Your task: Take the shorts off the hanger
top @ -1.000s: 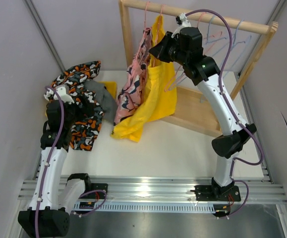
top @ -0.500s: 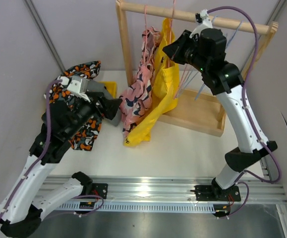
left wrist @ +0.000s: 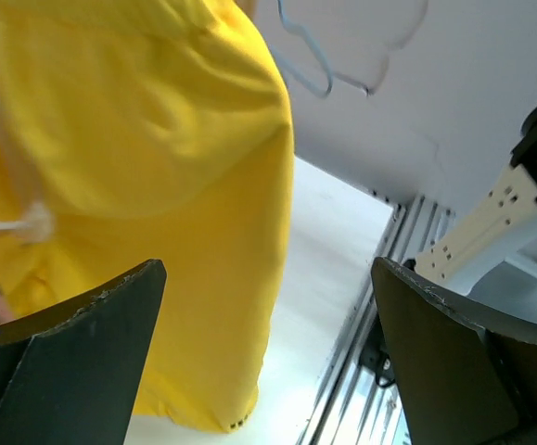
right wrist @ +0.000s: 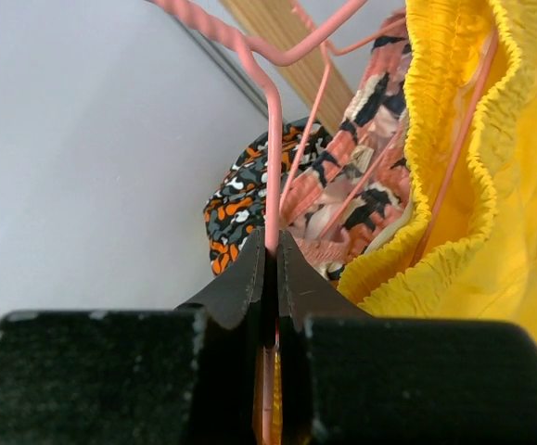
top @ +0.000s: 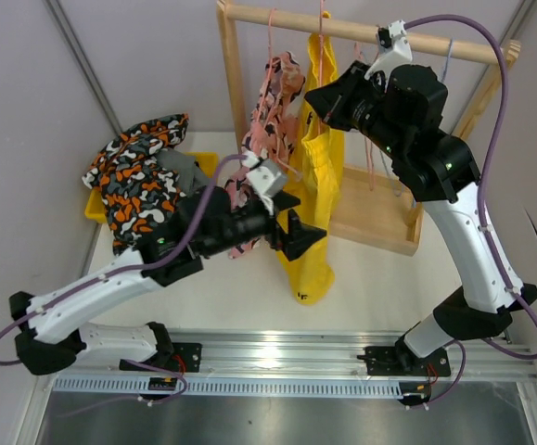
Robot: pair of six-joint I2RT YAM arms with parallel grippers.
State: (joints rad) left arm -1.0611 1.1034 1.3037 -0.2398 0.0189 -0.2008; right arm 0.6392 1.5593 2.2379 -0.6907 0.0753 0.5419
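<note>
Yellow shorts (top: 316, 185) 1 | pink shorts (top: 266, 130) 1 | camouflage shorts (top: 134, 181) 1 | left gripper (top: 303, 239) agape | right gripper (right wrist: 270, 250) pinching hanger (right wrist: 272, 158)

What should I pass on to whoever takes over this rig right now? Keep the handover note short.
Right gripper: shut on the wire of a pink hanger at the rack.
Left gripper: open, holding nothing, facing the yellow shorts.
On the rack: the yellow shorts and the pink shark-print shorts hang side by side.
Done: camouflage shorts and grey shorts lie piled at the left of the table.
Left to do: probably pull the yellow pair off its hanger, then the pink pair.
</note>
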